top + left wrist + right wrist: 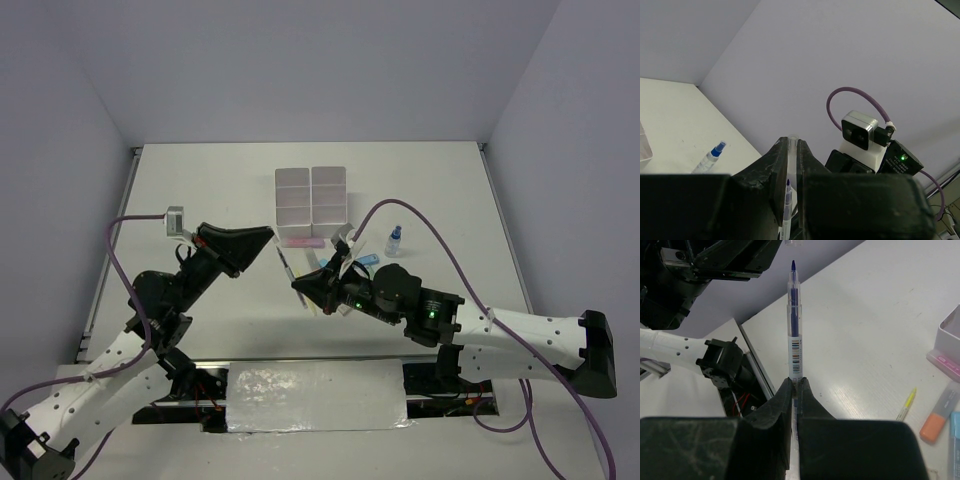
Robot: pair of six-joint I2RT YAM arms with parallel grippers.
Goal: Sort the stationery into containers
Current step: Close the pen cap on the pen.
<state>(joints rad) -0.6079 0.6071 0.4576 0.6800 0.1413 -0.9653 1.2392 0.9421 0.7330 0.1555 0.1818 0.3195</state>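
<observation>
My right gripper [795, 382] is shut on the lower barrel of a clear pen with a blue tip [794, 330], held in the air and pointing at my left gripper. My left gripper [790, 145] is shut on the pen's clear cap [792, 150]. The pen tip [786, 186] sits outside the left fingers just short of the cap. From above, the two grippers [270, 235] [298, 288] face each other over the table, with the pen [285, 262] between them. The white six-compartment container [311, 195] stands behind them.
A pink marker [301, 241] lies in front of the container. A blue-capped clear bottle [394, 241] stands to the right. A yellow pen [906, 404], an orange marker [940, 412] and a blue item [955, 435] lie near the right gripper.
</observation>
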